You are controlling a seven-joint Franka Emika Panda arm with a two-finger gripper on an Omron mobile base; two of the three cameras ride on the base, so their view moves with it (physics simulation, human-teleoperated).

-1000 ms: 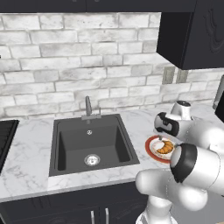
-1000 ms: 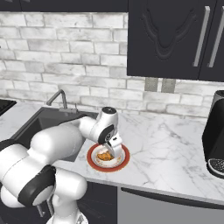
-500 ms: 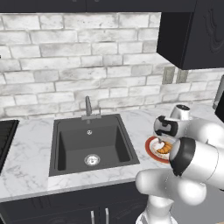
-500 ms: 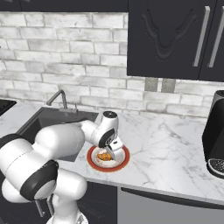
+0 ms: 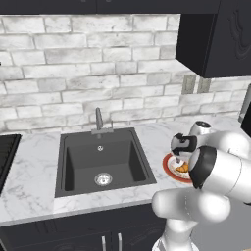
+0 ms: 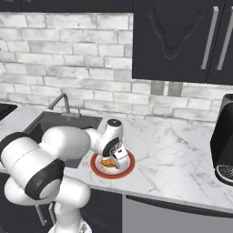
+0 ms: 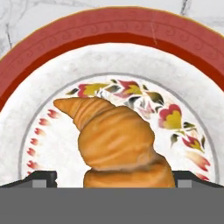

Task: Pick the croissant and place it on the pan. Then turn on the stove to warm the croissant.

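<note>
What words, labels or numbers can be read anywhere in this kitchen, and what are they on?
None: no words, brands or numbers can be read in these pictures.
The plate under the croissant has only a red rim and painted flowers, no writing.
The coffee machine at the right shows no legible label.
The cabinets, brick wall and sink are blank.

The white arm is reaching down over the red-rimmed plate [image 5: 171,168], which is sitting on the marble counter [image 5: 29,171] just right of the dark sink [image 5: 102,159]. The croissant [image 5: 182,168] is lying on that plate, partly hidden behind the arm, with the gripper [image 5: 177,160] lowered over it, its open jaws on either side of it.
</note>
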